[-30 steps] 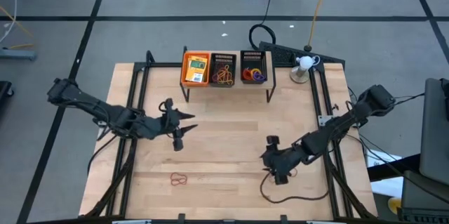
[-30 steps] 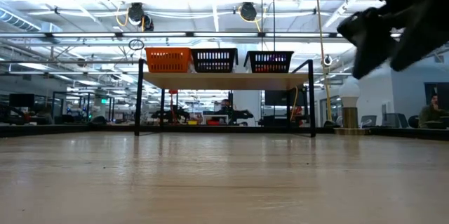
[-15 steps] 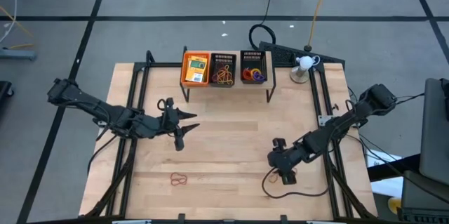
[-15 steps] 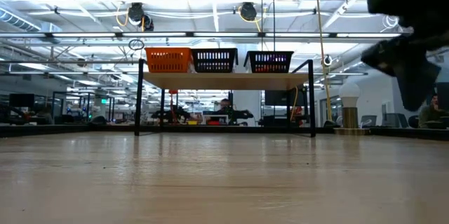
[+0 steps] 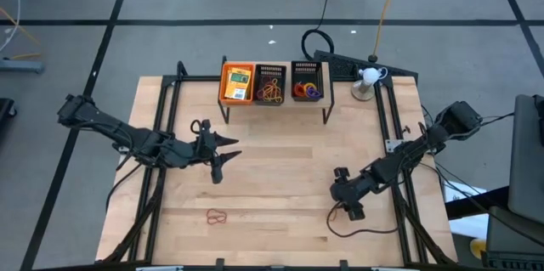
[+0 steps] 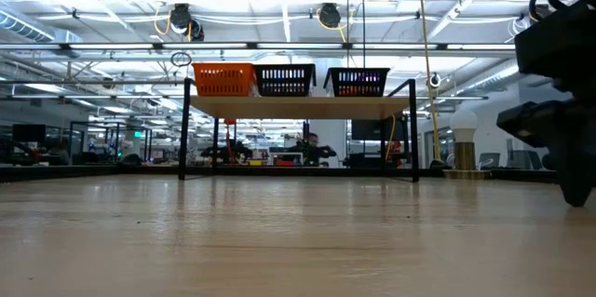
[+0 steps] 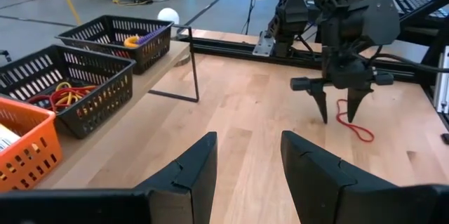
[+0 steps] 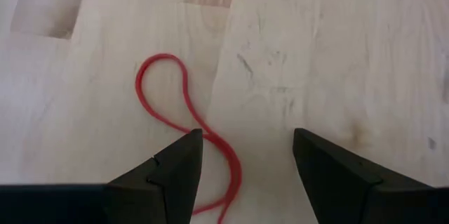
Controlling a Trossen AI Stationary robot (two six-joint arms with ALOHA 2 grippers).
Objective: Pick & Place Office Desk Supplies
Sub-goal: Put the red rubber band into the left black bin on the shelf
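Observation:
A thin red rubber-band loop (image 8: 184, 120) lies flat on the wooden table, right under my right gripper (image 8: 245, 161). That gripper is open and points down, with a finger on either side of the band's near end and apart from it. The left wrist view shows the same gripper (image 7: 337, 112) low over the band (image 7: 356, 128). A second red-brown band (image 5: 217, 216) lies near the table's near-left part. My left gripper (image 5: 223, 154) is open and hovers left of the table's middle, touching nothing. Yellow-orange packets (image 5: 238, 82) fill the orange tray.
On a raised shelf at the far edge stand an orange tray (image 5: 225, 93), a black tray of bands (image 5: 271, 87) and a black tray of rings (image 5: 308, 84). A white lamp (image 5: 367, 76) stands far right. A dark cable loop (image 5: 365, 231) lies near the right gripper.
My right gripper has moved toward the table's right edge and sunk down close to the table, over the red band. Its cable loop has shifted along with it. The left arm has kept still.

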